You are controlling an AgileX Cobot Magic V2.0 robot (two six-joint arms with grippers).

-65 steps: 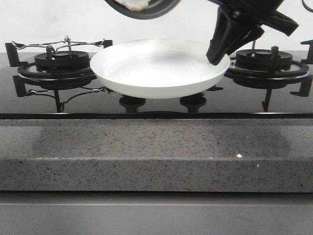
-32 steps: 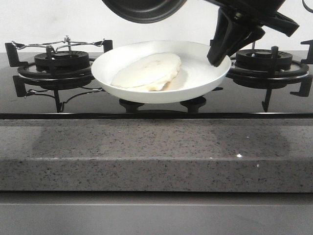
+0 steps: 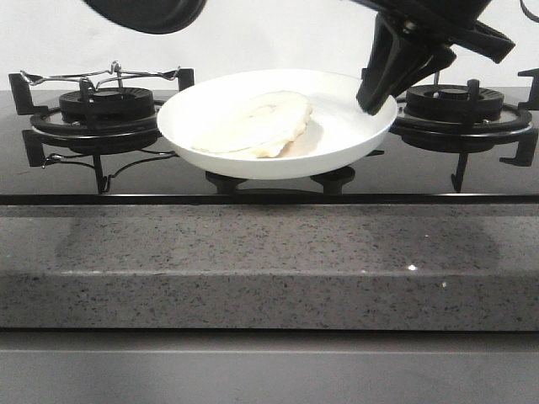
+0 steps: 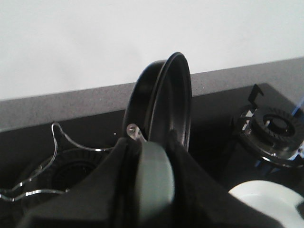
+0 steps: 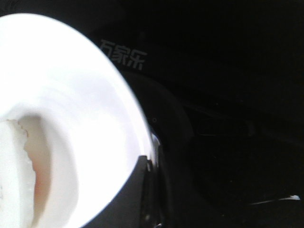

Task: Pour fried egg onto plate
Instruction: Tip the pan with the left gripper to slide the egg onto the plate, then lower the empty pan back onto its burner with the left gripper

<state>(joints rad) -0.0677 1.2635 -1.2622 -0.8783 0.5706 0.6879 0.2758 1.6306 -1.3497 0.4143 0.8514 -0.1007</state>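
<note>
Since half a second ago the frying pan (image 3: pixel 147 13) has swung away to the robot's left and now hangs over the left burner (image 3: pixel 105 109), no longer above the plate; plate and egg sit as they did. Nearest in the front view runs the grey speckled counter edge (image 3: pixel 269 269), with the black glass stove top (image 3: pixel 269 181) behind it. Plate (image 3: pixel 337 126) is held off the stove, between the two burners, tilted slightly. Fried egg (image 3: pixel 253 124) lies inside it, on the half nearer the left burner, one edge folded under. Right gripper (image 3: pixel 376 99) is clamped on the plate's rim beside the right burner (image 3: pixel 459 105). In the left wrist view the left gripper (image 4: pixel 154 190) is closed around the pan's handle, with the pan standing nearly on edge, its inside dark and bare. Behind everything is a plain white wall (image 3: pixel 269 42).
</note>
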